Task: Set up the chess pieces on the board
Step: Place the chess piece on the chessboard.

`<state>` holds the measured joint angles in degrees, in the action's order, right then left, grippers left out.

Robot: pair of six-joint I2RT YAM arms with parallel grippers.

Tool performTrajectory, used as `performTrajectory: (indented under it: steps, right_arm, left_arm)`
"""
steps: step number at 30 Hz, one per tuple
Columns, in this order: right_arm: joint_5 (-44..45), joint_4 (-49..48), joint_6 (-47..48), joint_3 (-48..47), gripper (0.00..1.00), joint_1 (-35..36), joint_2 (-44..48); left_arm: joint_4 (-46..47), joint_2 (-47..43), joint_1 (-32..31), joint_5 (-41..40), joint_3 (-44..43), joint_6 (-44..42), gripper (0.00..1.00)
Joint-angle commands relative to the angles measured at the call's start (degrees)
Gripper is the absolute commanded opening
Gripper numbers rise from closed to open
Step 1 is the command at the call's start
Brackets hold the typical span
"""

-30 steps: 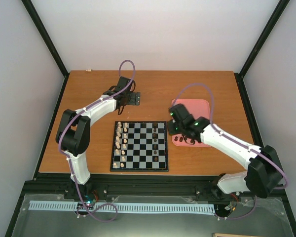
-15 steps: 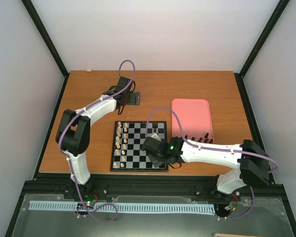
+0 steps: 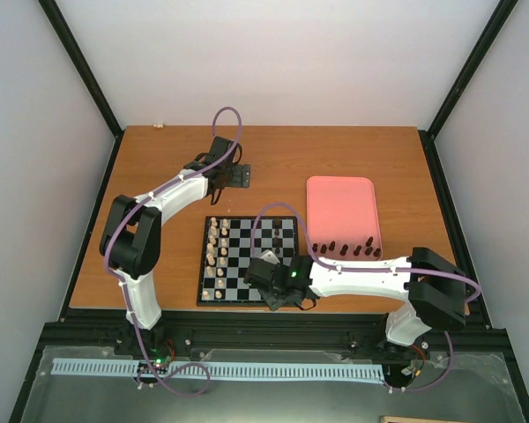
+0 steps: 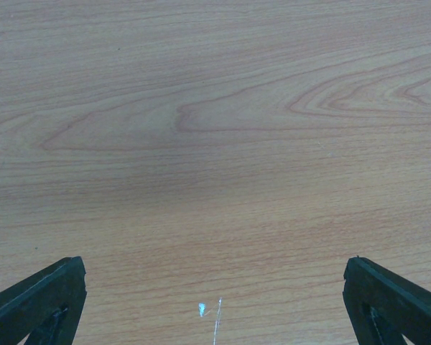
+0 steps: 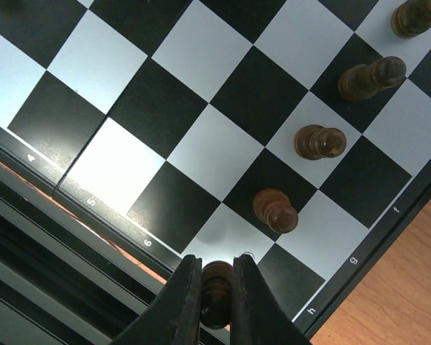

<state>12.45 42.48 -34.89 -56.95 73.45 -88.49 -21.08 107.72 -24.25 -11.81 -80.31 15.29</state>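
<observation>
A wooden table [image 3: 361, 150] is seen from above, with two white arms bolted at its near edge. The left arm [image 3: 137, 238] is stretched toward the far side of the table, while the right arm [image 3: 361, 280] is laid low across the near edge toward the board [image 3: 249, 261], a black-framed square of dark and light squares set at the middle of the table. A pink tray [image 3: 339, 207] is placed just to the right of the board, apart from it. The left end effector [image 4: 212, 266] is held wide open above bare wood, nothing between its fingers. The right end effector [image 5: 217, 267] is shown closed on a single dark chess piece [image 5: 217, 291], pinched upright between both fingers over the board's near right corner; whether that piece touches the square beneath cannot be told. Four more of the dark chess pieces [image 5: 320, 141] are stood in a line on the squares beside it, one per square, along the board's right side. A further row of dark pieces [image 3: 344, 248] is lined up at the near end of the tray. Pale cream pieces [image 3: 216, 251] are ranged in two columns along the board's left side.
</observation>
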Motion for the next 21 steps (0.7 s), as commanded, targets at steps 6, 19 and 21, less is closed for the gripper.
performTrajectory:
  steps: [6, 19, 21]
  right_arm:
    - [1.7, -2.8, -1.2, 1.2, 0.03, 0.5, -0.8]
    - [3.3, -6.3, -3.0, 4.6, 0.03, 0.5, -1.1]
    - [3.8, -6.7, -3.1, 4.7, 0.03, 0.6, -1.1]
  left_arm:
    - [-0.4, -1.2, 0.3, -0.7, -1.5, 0.7, 1.00]
    - [-0.3, -0.8, 0.3, -0.5, -1.6, 0.8, 1.00]
    - [-0.3, -0.8, 0.3, -0.5, -1.5, 0.8, 1.00]
